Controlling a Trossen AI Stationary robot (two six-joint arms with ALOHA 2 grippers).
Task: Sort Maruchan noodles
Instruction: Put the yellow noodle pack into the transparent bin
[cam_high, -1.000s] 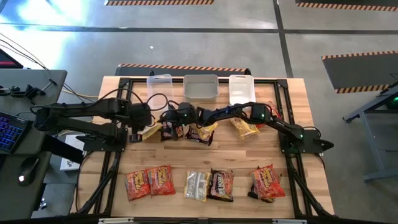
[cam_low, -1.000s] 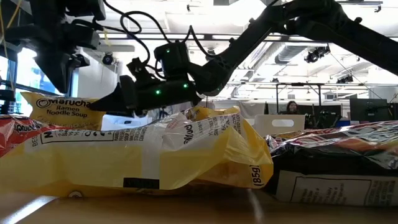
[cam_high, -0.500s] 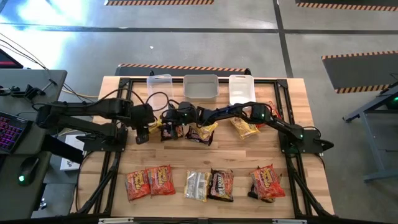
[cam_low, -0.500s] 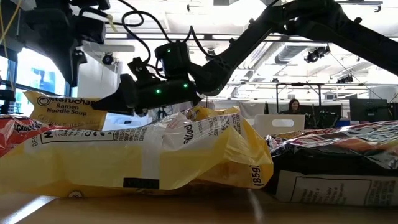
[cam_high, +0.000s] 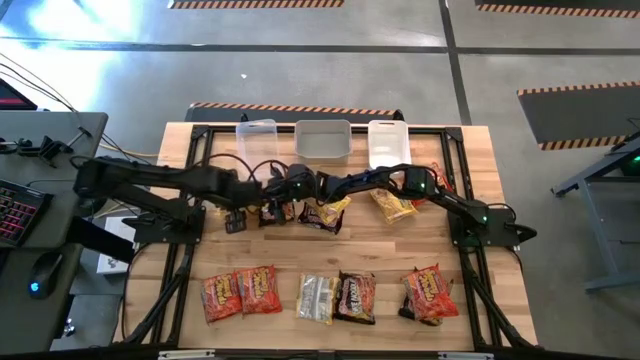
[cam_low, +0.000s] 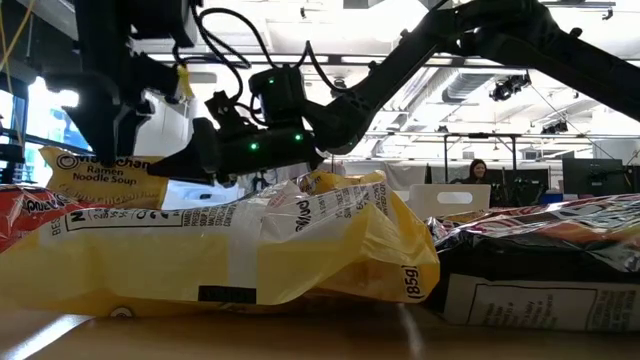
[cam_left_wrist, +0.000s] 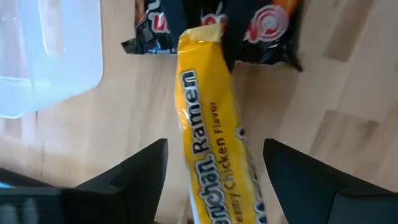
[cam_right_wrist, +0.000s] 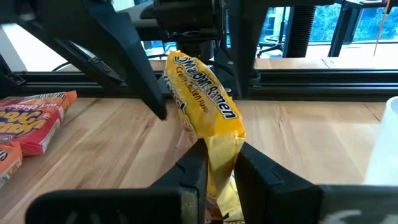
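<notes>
High view: left gripper (cam_high: 237, 215) and right gripper (cam_high: 272, 190) meet mid-table by crinkly dark packets (cam_high: 322, 213).
Left wrist: fingers (cam_left_wrist: 134, 171) now spread wide, released glossy yellow packet (cam_left_wrist: 208, 130).
Right wrist: right gripper (cam_right_wrist: 221, 163) pinches yellow packet (cam_right_wrist: 208, 112), earlier half open.

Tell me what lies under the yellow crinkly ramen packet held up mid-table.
Bare wooden table shows around the yellow crinkly ramen packet, dark-wrapped packets beyond its end; directly beneath is covered.
</notes>
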